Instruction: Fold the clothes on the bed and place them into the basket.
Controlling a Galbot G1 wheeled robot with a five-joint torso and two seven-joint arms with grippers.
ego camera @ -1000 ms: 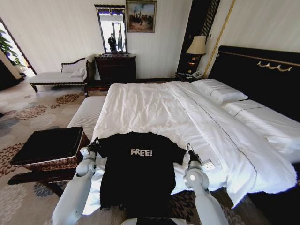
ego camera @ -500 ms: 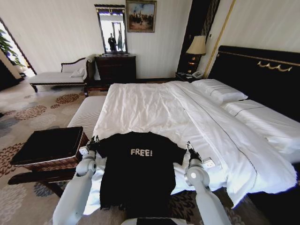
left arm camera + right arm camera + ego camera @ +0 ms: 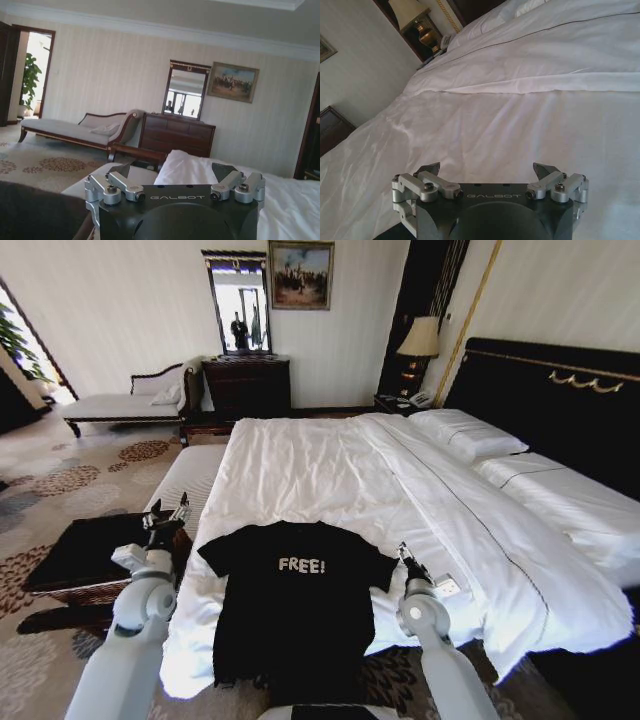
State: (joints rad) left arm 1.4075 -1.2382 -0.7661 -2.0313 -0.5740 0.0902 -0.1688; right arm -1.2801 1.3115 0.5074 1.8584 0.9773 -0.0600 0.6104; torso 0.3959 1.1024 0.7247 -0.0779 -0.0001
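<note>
T-shirt (image 3: 297, 605) flat on bed (image 3: 330, 475) edge.
L gripper (image 3: 166, 517) open w/ nothing, over basket (image 3: 85, 558); R gripper (image 3: 408, 558) open, empty, beside shirt.

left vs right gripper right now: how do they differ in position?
The left gripper is raised off the bed's side, above the basket, clear of the T-shirt. The right gripper sits low over the duvet, beside the T-shirt's sleeve. Shared: both are open and empty, as the wrist views show.
</note>
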